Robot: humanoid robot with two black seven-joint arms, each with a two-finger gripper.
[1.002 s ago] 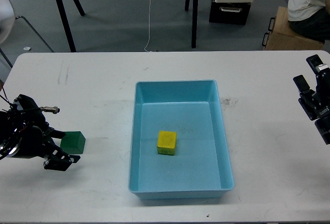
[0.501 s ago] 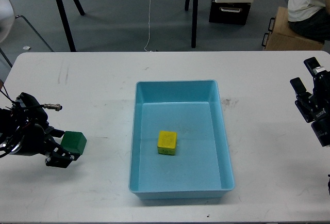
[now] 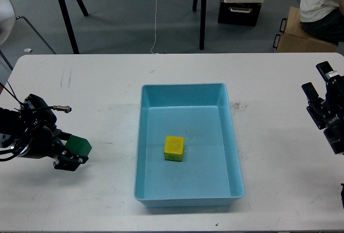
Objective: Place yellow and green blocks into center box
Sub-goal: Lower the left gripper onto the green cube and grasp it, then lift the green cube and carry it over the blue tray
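The dark green block (image 3: 80, 145) sits between the two fingers of my left gripper (image 3: 74, 150) at the left of the white table; the gripper is shut on it, low over the tabletop. The yellow block (image 3: 174, 148) lies inside the light blue tray (image 3: 233, 136), near its middle. The tray stands in the centre of the table, to the right of my left gripper. My right gripper (image 3: 316, 79) is open and empty at the table's right edge, well away from the tray.
The white table (image 3: 107, 82) stretches round the tray. Beyond its far edge are black stand legs (image 3: 203, 13), a brown cardboard box (image 3: 298, 34) and a seated person (image 3: 322, 2) at the top right.
My left gripper has moved to the right toward the tray, carrying the green block with it. My right gripper has shifted slightly left. The yellow block has not moved.
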